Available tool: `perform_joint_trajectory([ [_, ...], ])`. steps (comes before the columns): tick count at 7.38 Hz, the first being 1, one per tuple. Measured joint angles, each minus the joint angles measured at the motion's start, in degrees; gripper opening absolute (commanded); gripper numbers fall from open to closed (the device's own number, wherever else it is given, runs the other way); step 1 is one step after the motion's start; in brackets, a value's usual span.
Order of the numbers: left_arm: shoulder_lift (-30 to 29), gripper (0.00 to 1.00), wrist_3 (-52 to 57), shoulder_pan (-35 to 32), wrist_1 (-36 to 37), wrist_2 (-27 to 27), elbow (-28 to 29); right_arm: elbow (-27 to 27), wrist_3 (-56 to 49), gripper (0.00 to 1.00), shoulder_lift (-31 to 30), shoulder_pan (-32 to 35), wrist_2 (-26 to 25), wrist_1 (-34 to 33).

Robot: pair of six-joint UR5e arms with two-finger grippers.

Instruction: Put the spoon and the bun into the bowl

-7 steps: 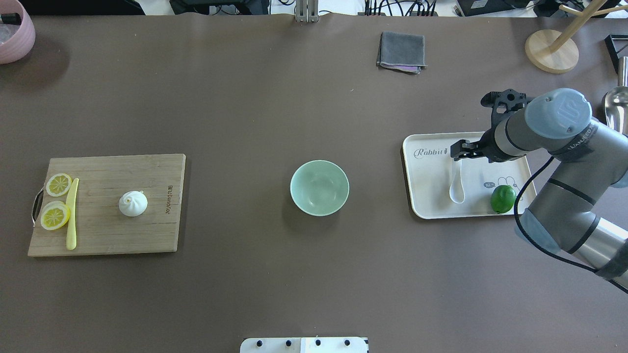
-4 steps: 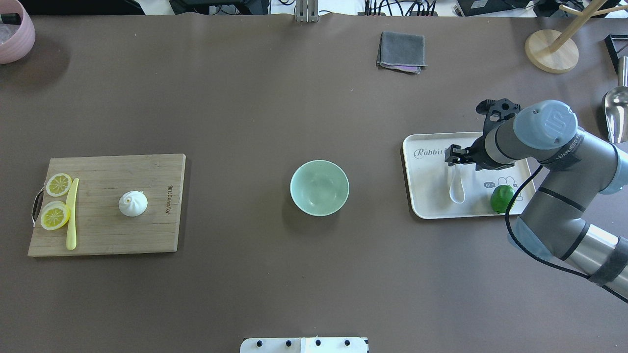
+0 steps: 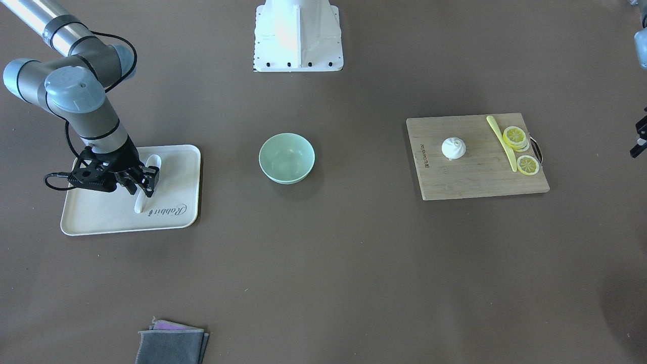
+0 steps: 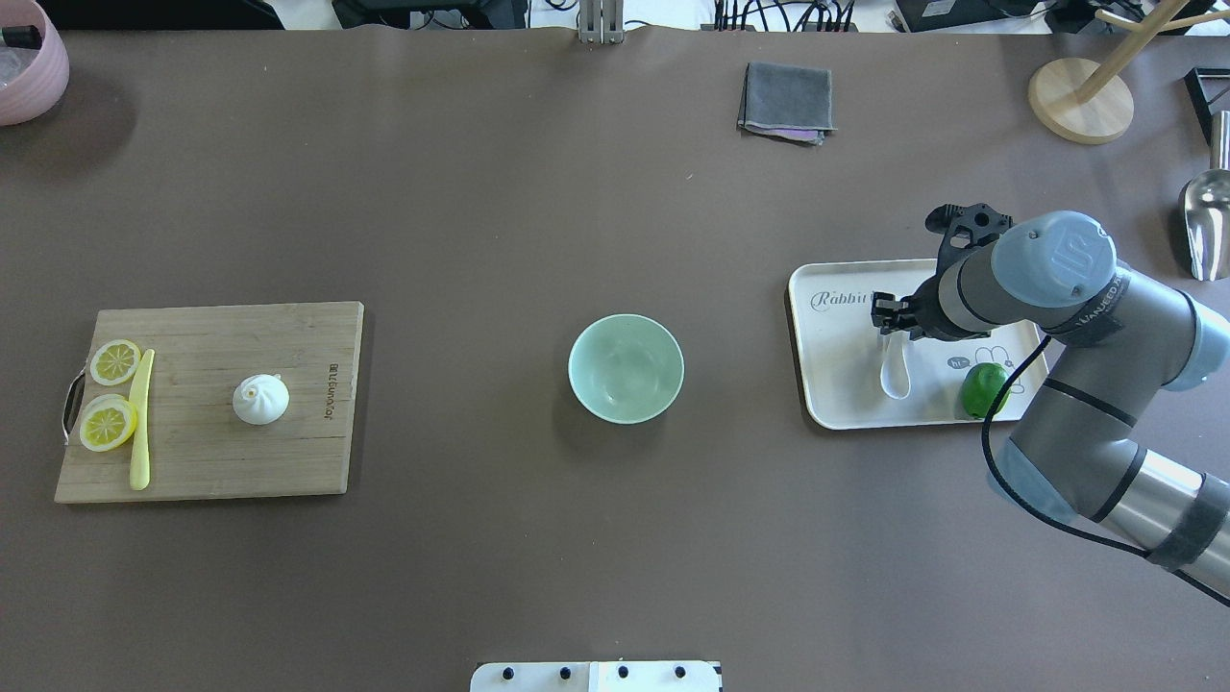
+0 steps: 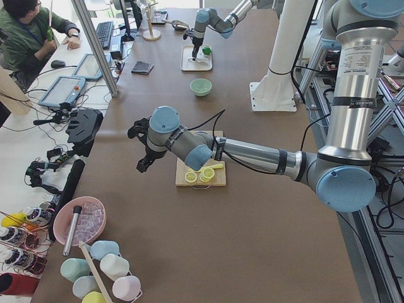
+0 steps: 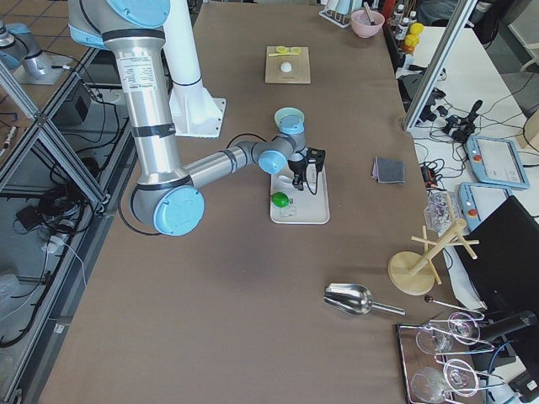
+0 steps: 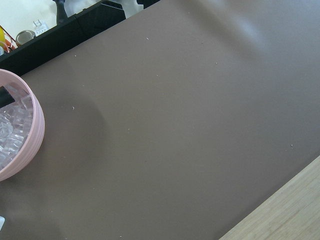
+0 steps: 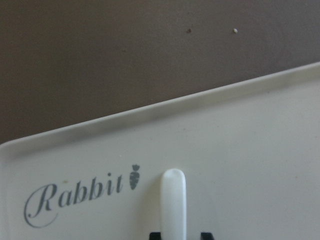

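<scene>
While the right end effector [image 4: 892, 317] straddles the spoon [image 4: 896, 378] handle, unclenched (slick tray [image 4: 844, 392] beneath), it should centre before squeezing.

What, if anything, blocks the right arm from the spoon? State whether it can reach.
Probably yes. The right gripper hangs open over the handle of the spoon on the tray, straddling it in the wrist view; the lime lies apart, with nothing between.
</scene>
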Motion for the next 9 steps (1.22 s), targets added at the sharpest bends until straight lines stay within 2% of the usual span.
perform_joint_trajectory([
  [2,0.0,0.98,0.11,0.0,-0.03,0.03,-0.01,0.22,0.16,0.0,0.27,-0.08,-0.11,-0.03],
  [4,0.0,0.98,-0.01,0.0,-0.05,0.03,-0.04,0.67,1.85,0.0,3.16,-0.2,-0.13,-1.94],
  [6,0.0,0.98,-0.12,0.02,0.0,0.03,0.0,1.06,7.42,0.0,10.2,-0.63,-0.13,-9.81],
  [8,0.0,0.98,-0.2,0.07,0.03,0.03,0.03,0.98,16.5,0.0,19.57,-2.92,-0.59,-20.66],
  [9,0.0,0.98,-0.22,0.11,0.02,0.03,0.03,0.79,21.64,0.0,23.5,-5.18,-2.43,-24.4],
])
